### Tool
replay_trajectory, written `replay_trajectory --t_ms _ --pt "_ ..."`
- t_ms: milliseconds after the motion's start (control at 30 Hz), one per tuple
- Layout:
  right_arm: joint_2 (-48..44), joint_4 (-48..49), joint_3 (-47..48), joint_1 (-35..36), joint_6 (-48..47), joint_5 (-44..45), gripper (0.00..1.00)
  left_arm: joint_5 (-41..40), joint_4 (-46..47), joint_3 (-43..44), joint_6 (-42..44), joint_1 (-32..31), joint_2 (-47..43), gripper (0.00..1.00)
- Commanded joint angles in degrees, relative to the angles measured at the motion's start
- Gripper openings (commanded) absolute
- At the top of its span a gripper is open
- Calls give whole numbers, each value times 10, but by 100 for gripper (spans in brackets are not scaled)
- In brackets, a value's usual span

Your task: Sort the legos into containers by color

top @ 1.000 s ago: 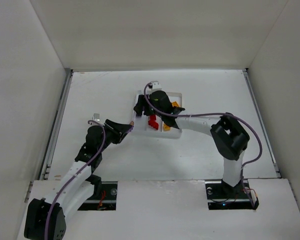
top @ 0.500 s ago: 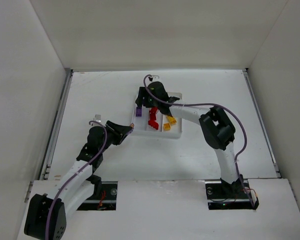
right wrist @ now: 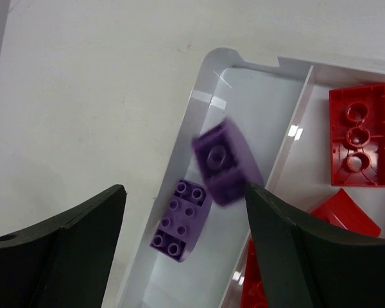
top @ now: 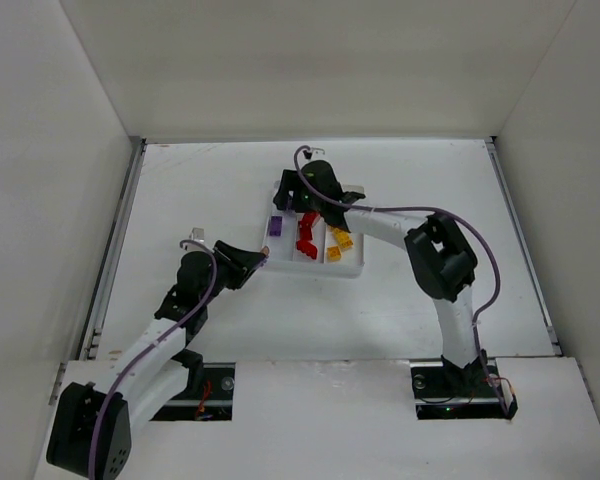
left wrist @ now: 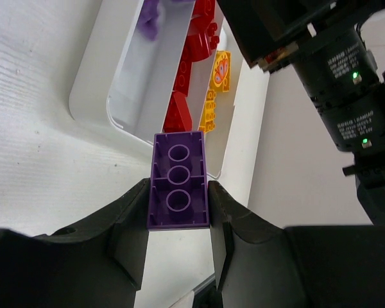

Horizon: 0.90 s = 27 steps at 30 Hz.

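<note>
Released, a blurred purple brick [right wrist: 226, 160] drops between the right fingers [right wrist: 296, 251].

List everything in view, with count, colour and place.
Tray: one, white, three compartments, mid-table.
Purple legos: two, in the tray's left compartment; one blurred.
Held purple lego: one, beside the tray's near corner.
Red legos: several, middle compartment.
Yellow-orange legos: at least two, right compartment.
Table: one, white.
Left claw: shut on the held purple lego.
Right claw: open, above the left compartment.
</note>
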Motion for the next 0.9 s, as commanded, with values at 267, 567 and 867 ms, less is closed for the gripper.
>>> replay_trajectory --t_ms 267,567,867 --pt "-260 136 -254 -9 9 14 28 -108 17 98 84 -59 92 12" --pt "-492 153 -486 1 -6 61 25 -246 -24 211 213 -138 232 13" --pt "-576 176 -573 0 -1 56 30 -317 -7 280 315 -159 327 19"
